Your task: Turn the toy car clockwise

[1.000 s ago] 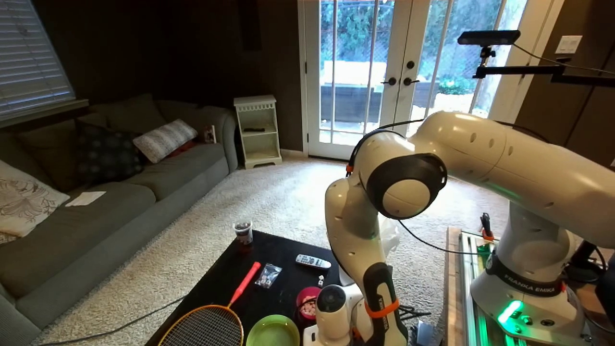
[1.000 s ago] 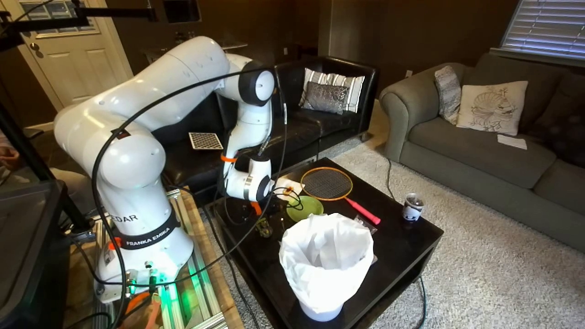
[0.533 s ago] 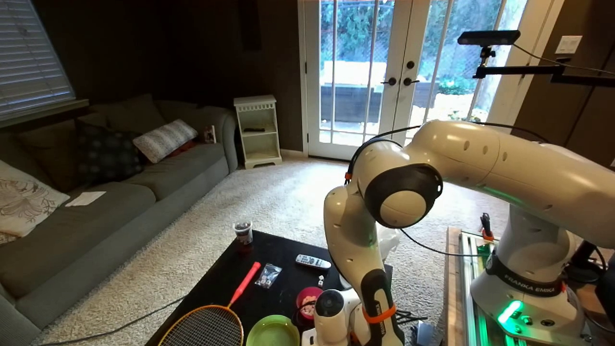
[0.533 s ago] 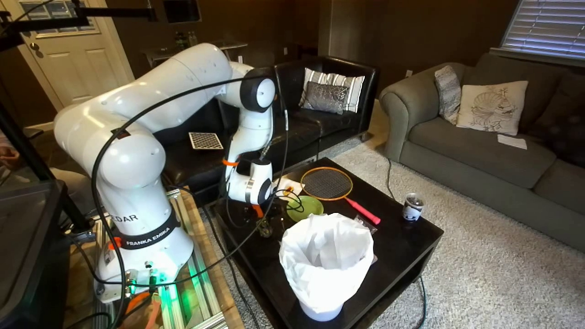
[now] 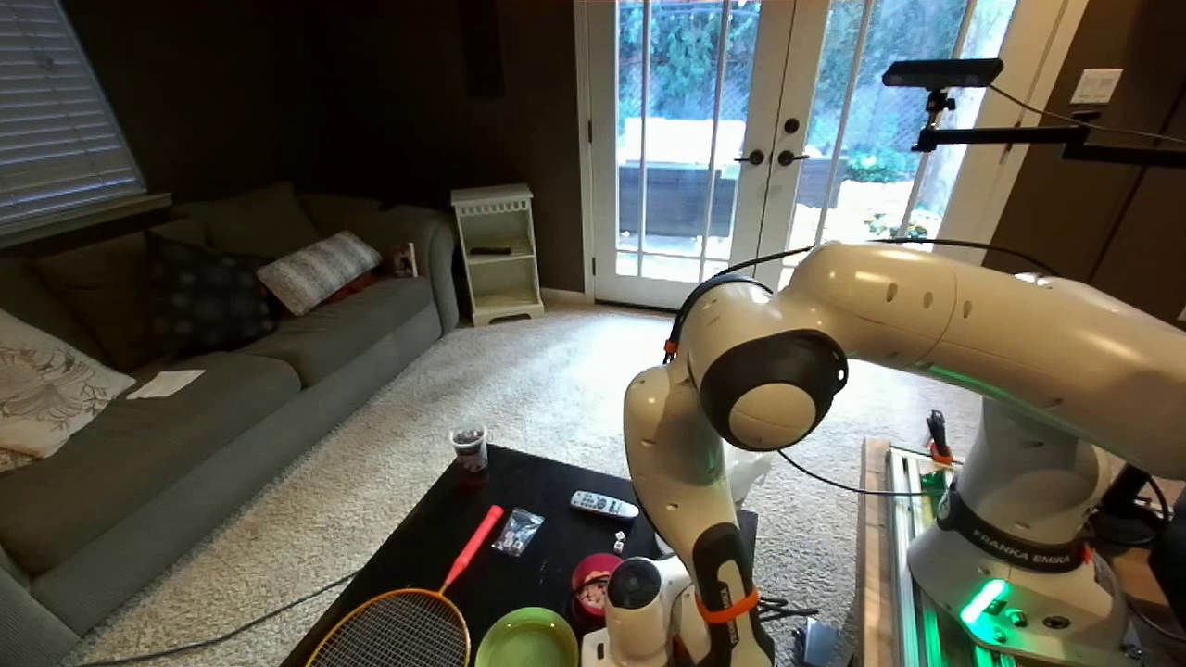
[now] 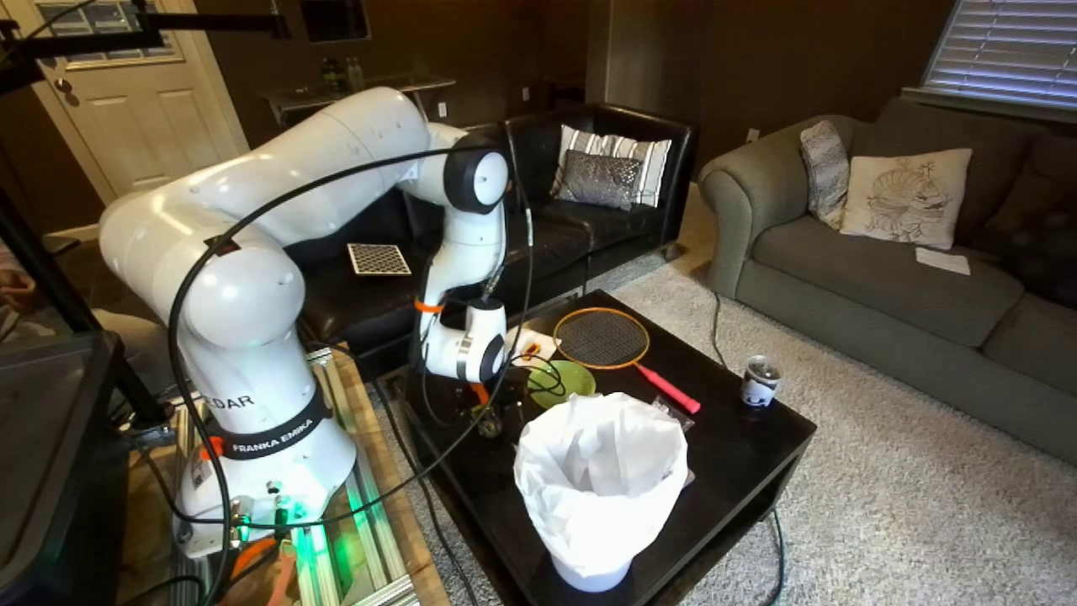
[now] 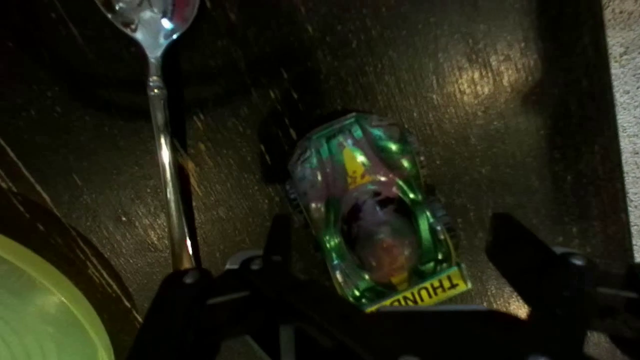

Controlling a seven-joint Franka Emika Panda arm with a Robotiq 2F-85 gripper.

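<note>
The toy car (image 7: 375, 215) is shiny green with a clear dome and a yellow rear strip lettered "THUND". It sits on the dark table, slightly slanted in the wrist view. My gripper (image 7: 390, 220) is open, with one finger on each side of the car's rear half. Gaps show between both fingers and the car. In an exterior view the car (image 6: 490, 422) is small and partly covered by a cable and the gripper (image 6: 478, 400). In an exterior view the car and fingers are below the bottom edge.
A spoon (image 7: 167, 165) and a green plate (image 7: 45, 305) lie left of the car in the wrist view. The table edge (image 7: 617, 165) is to the right. A white-lined bin (image 6: 600, 488), racket (image 6: 602, 338), pink bowl (image 5: 593, 579) and remote (image 5: 604, 505) are also there.
The arm has lowered a little, bringing the gripper down closer to the car. The other things on the table look unmoved.
</note>
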